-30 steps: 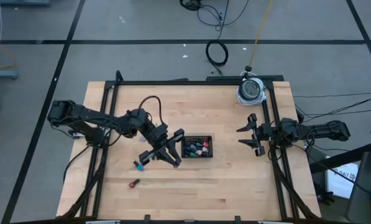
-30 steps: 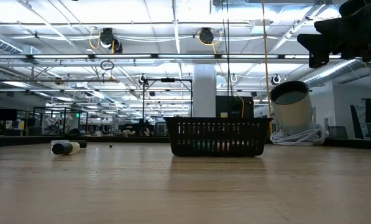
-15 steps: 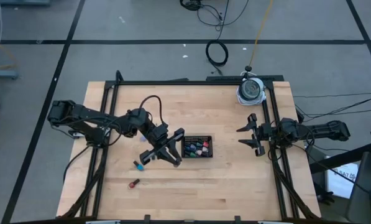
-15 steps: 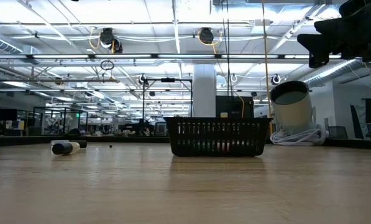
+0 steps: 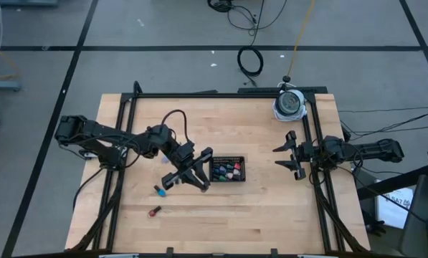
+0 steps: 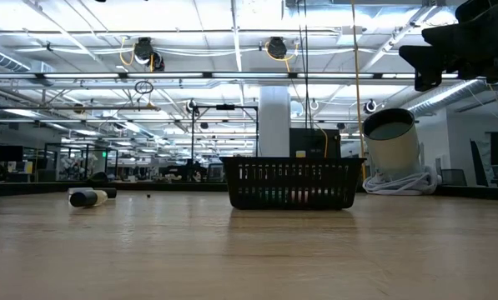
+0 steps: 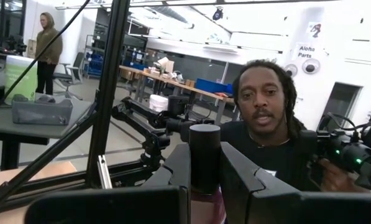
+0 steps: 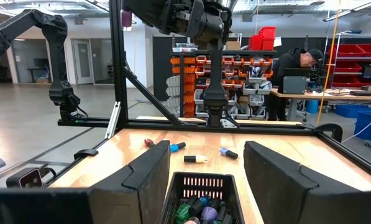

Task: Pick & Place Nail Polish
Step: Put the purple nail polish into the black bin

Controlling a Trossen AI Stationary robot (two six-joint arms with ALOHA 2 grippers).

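My left gripper [image 5: 203, 170] hovers level just left of the black mesh tray [image 5: 226, 170], shut on a nail polish bottle [image 7: 204, 158] with a dark cap and pinkish body. The tray holds several coloured bottles [image 8: 201, 208]. Loose bottles lie on their sides on the wood left of the tray: a blue one [image 5: 158, 190], a red one [image 5: 154, 211], and in the right wrist view a cream one [image 8: 196, 158] as well. My right gripper [image 5: 291, 155] waits open at the table's right side, facing the tray [image 8: 201, 186]. My left gripper pinches the bottle between its two fingers [image 7: 176, 171], which sit on opposite sides of the dark cap [image 7: 204, 180]. The cap's top sticks out past the fingertips, and the pinkish body [image 7: 204, 204] shows farther back between them. The bottle is lifted clear of the table.
A white roll [image 5: 290, 104] stands at the far right corner. Black frame rails [image 5: 221, 94] run along the table's edges. A person [image 7: 266, 124] sits beyond the table, and another [image 8: 297, 68] works at a bench farther off. Bare wood lies near the front edge [image 6: 249, 258].
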